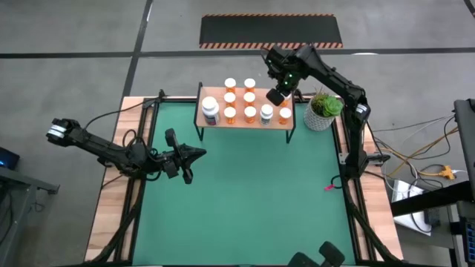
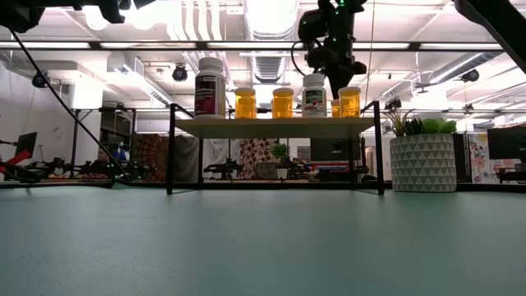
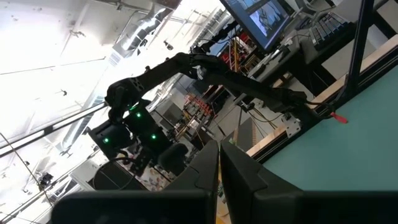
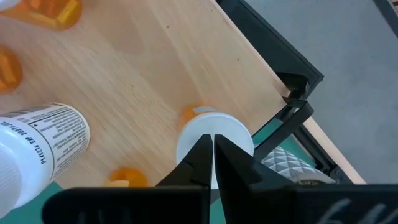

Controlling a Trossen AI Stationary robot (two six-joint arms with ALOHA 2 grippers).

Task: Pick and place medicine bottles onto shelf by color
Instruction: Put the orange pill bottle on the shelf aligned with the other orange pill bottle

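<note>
- Right gripper (image 1: 280, 97), fingers together on nothing, hovers above the shelf's (image 1: 245, 124) right end, just over an orange bottle's white cap (image 4: 214, 140); that bottle stands beside the board's right edge
- Medicine bottles (image 1: 240, 102) crowd the shelf at upper centre; plant pot (image 1: 322, 112) beside its right end
- Left gripper (image 1: 194, 154), closed and empty, waits centre-left over open green mat (image 1: 252, 200)

one camera looks straight down on the tabletop (image 1: 245, 193); another looks level across it; both share the shelf (image 2: 275, 127), which the right hand (image 4: 213, 152) camera sees closely from above.
</note>
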